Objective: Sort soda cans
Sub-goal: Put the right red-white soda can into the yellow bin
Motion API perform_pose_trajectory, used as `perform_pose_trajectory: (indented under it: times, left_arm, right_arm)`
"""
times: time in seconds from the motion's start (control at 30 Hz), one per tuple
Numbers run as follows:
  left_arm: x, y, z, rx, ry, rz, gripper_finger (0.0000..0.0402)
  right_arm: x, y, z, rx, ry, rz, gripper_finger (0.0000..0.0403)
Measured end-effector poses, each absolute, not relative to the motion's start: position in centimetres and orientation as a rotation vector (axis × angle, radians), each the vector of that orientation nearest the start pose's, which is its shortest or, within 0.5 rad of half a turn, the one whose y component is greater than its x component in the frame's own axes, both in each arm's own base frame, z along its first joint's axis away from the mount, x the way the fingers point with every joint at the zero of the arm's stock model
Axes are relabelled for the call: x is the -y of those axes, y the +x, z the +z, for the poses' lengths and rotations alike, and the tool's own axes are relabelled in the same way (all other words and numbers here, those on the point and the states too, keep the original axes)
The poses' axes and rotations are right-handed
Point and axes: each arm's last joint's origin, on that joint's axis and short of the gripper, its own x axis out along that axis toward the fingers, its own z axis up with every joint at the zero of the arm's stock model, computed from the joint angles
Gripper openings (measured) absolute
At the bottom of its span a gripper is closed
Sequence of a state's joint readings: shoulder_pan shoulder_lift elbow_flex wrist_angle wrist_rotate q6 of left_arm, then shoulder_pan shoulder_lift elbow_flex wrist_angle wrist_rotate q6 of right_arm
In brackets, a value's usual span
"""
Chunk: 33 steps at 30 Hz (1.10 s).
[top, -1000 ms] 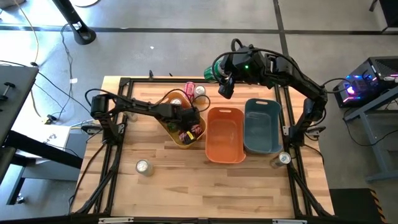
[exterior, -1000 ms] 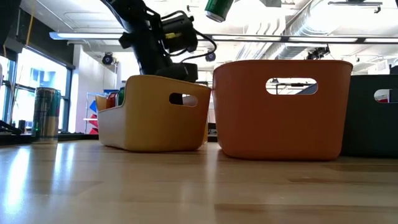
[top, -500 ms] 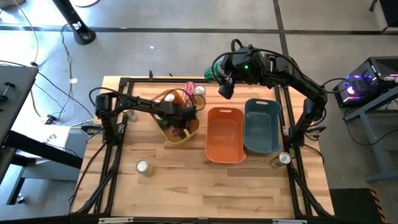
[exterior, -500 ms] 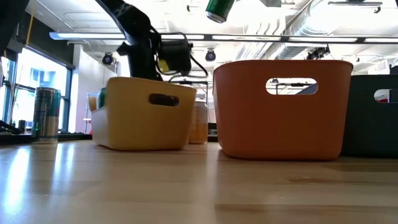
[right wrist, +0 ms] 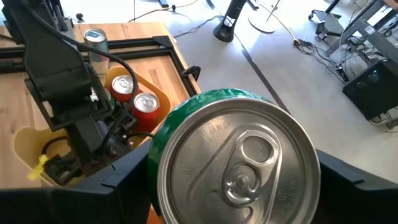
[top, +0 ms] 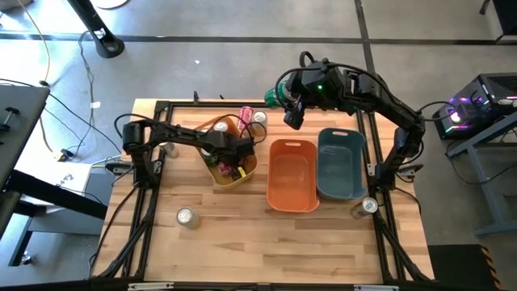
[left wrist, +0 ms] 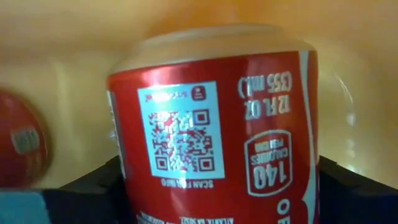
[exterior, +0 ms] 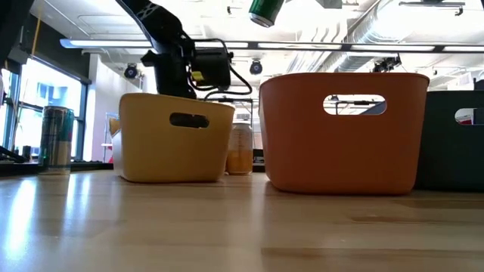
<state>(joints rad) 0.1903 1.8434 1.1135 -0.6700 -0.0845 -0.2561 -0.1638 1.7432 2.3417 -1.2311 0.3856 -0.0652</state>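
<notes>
Soda cans: you have a green can (right wrist: 233, 165) raised high in the right gripper (top: 284, 99), and a red can (left wrist: 217, 134) between the left gripper's fingers inside the yellow bin (top: 220, 167).
Right gripper: its fingers are clamped on the green can's sides, silver top facing the wrist camera; it hangs above the table's far edge, just behind the orange bin (top: 292, 200).
Left gripper (top: 236, 156): it reaches down into the yellow bin, a dark finger on either side of the red can; you cannot tell whether the grip is tight.
Yellow bin: more red cans (right wrist: 134, 94) stand in it beside the left arm; the bin sits left of the orange bin with a narrow gap between them.
Other cans: a pink can (top: 246, 115) and a silver-topped can (top: 259, 118) stand just behind the yellow bin; one can (top: 187, 217) stands alone at the front left; one (top: 367, 205) sits at the front right corner, near the teal bin (top: 341, 187).
Open room: you see bare wood across the table's (top: 242, 242) front, between the two lone cans.
Edges: the orange and teal bins touch side by side, and the teal bin lies close to the right frame rail.
</notes>
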Motion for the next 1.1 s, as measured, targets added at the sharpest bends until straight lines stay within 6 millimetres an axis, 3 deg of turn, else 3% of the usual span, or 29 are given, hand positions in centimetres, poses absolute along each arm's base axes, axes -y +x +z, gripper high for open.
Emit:
perform_pose_trajectory:
  times: [0.4,0.57,0.7,0.9,1.1]
  left_arm:
    - [-6.0,30.1,23.2,-1.096,-0.334,0.358,0.0287]
    - [-5.7,28.5,28.2,-0.934,-0.327,0.342,0.0287]
    - [-4.8,26.1,32.8,-0.775,-0.310,0.309,0.0287]
    - [-2.7,20.4,39.6,-0.460,-0.300,0.242,0.0287]
    - [-0.8,15.2,43.3,-0.180,-0.358,0.258,0.0287]
  right_arm:
    - [6.2,30.4,49.5,-0.659,-0.156,-0.515,0.0287]
    - [6.2,30.6,49.5,-0.652,-0.149,-0.506,0.0287]
    - [6.2,31.4,48.9,-0.669,-0.143,-0.481,0.0287]
    - [6.5,34.7,46.8,-0.684,-0.109,-0.366,0.0287]
    - [6.8,40.6,42.3,-0.712,-0.084,-0.196,0.0287]
